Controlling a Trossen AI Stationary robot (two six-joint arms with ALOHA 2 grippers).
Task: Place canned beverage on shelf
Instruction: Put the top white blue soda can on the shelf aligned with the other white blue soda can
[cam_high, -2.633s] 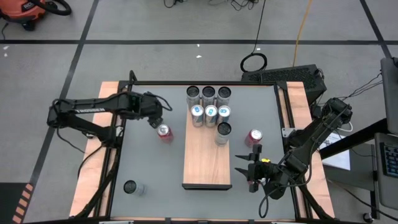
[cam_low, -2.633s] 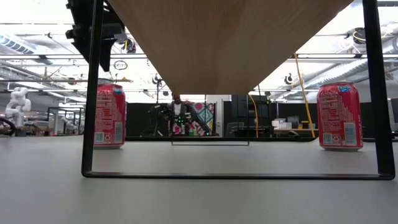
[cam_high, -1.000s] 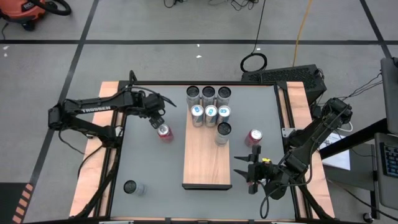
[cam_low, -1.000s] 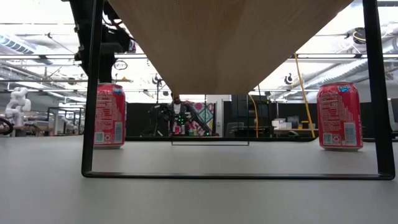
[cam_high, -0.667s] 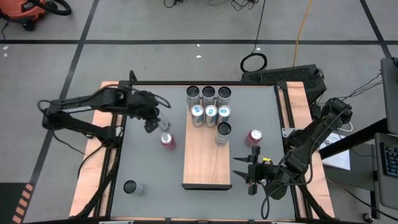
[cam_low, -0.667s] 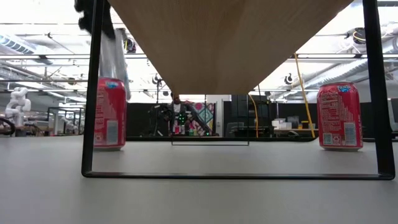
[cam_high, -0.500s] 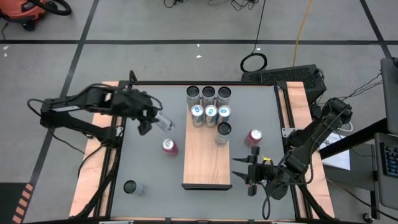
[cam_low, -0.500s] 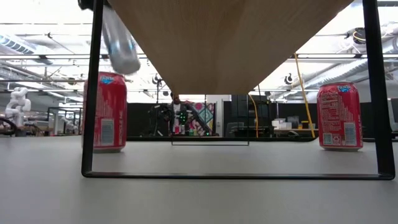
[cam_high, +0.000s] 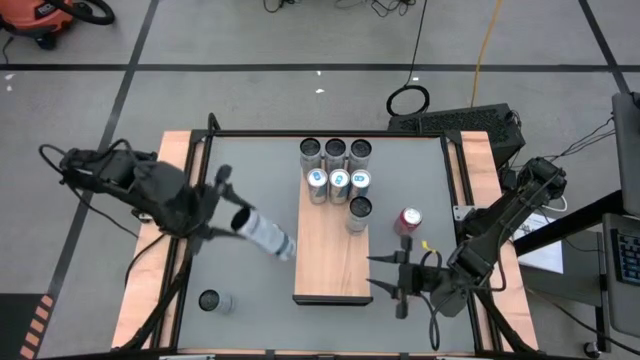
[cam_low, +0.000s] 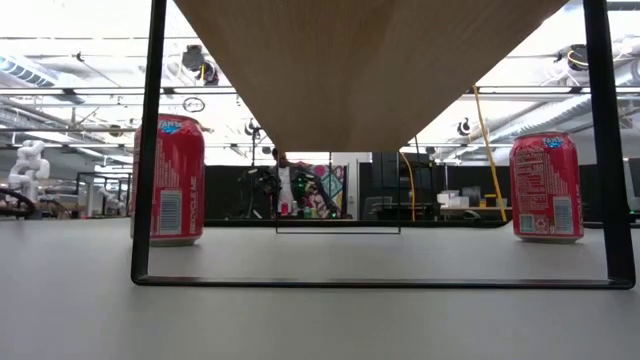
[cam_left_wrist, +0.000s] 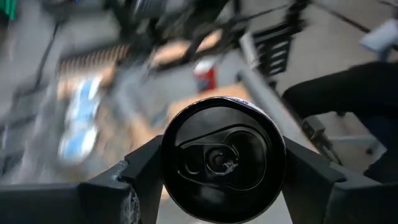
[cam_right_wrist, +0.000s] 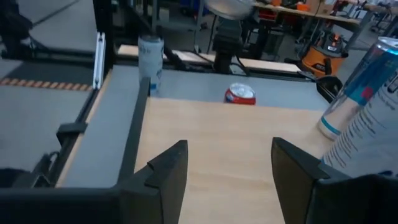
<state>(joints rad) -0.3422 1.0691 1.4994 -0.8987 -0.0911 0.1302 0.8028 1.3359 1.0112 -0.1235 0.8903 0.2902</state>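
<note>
The shelf (cam_high: 333, 250) is a wood-grain board on black legs; the low view shows it from underneath (cam_low: 360, 60). Several silver cans (cam_high: 337, 165) stand on its far end. My left gripper (cam_high: 228, 208) is at the table's left, shut on a silver can (cam_high: 264, 233) that lies slanting over the table. A red can (cam_low: 167, 180) stands on the table left of the shelf; the held can hides it in the high view. A second red can (cam_high: 408, 220) stands on the table right of the shelf. My right gripper (cam_high: 380, 278) is open and empty over the shelf's near right corner. My left gripper pinches the silver can between its two fingers (cam_left_wrist: 140, 171), one on each side of the can's wall near its tab end (cam_left_wrist: 221, 158). The can lies along the fingers and sticks out past them toward the shelf. It is lifted clear of the table, roughly level.
A lone silver can (cam_high: 211, 300) stands near the table's near left corner, and also shows in the right wrist view (cam_right_wrist: 151, 56). The shelf's near half (cam_right_wrist: 236, 149) is bare wood. Pale wooden strips (cam_high: 172, 160) edge the table. A person (cam_low: 287, 190) stands far off in the room.
My left gripper has swung up, toward the table's near edge, tipping the silver can from upright to lying slanted. The left red can has slid toward the table's near edge and still stands upright.
</note>
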